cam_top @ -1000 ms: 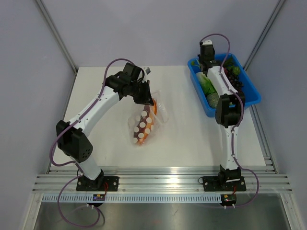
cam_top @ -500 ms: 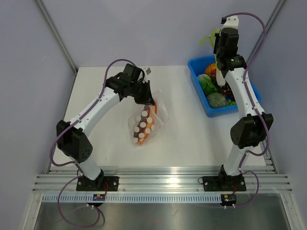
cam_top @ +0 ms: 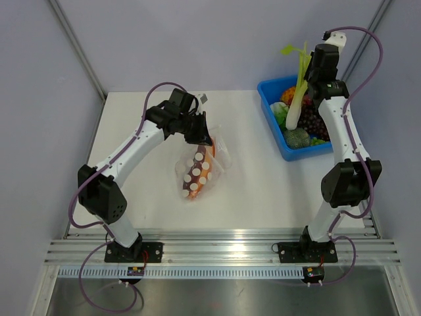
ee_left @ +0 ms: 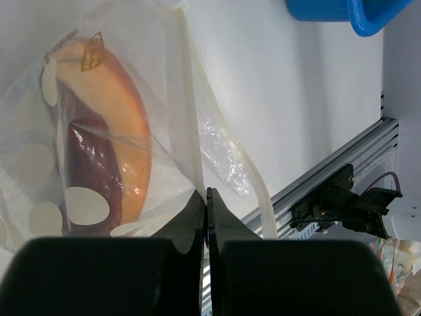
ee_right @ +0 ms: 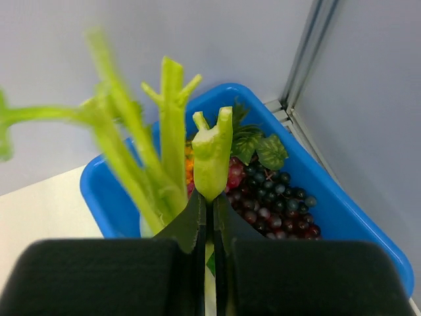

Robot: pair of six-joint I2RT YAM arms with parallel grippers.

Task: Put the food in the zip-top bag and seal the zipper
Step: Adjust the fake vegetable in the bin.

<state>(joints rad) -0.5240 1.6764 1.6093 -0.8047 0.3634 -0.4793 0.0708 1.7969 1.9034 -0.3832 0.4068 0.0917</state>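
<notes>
The top camera sits high up and looks down on the whole white counter. The left wrist camera looks down past the left tool, very near the clear crinkly plastic bag with white dots. The right wrist camera looks past the right tool, very near the pale green celery with branching stems. All three views show the blue plastic bin. The top and left wrist views both show the bag.

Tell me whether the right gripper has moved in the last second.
Yes. The right gripper rose from the blue bin, carrying the celery up above it.
</notes>
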